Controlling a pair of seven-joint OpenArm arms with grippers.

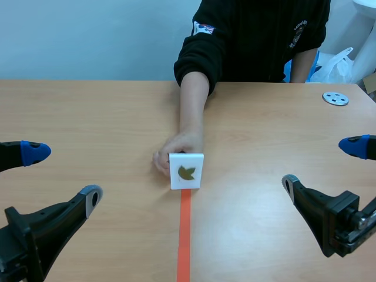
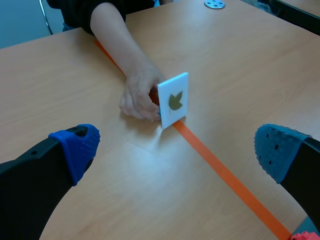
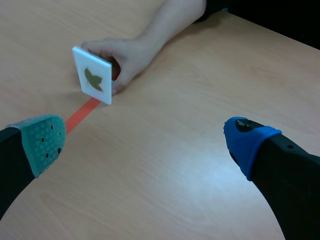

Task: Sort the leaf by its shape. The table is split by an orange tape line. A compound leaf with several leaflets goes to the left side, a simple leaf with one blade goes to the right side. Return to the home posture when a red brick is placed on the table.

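Observation:
A white card (image 1: pixel 187 171) with a green lobed single-blade leaf printed on it stands upright at the far end of the orange tape line (image 1: pixel 184 235). A person's hand (image 1: pixel 176 150) holds it from behind. The card (image 2: pixel 173 100) is ahead of my left gripper (image 2: pixel 175 147), which is open and empty. From the right wrist view the card (image 3: pixel 92 75) is ahead and to the left of my right gripper (image 3: pixel 145 137), also open and empty. Both grippers (image 1: pixel 59 173) (image 1: pixel 323 161) stay low near the table's front corners.
The person sits across the table, forearm (image 1: pixel 192 106) reaching along the middle. A small grey disc with holes (image 1: pixel 335 98) lies at the far right. A white plastic bag (image 1: pixel 338 64) is beyond the table's far edge.

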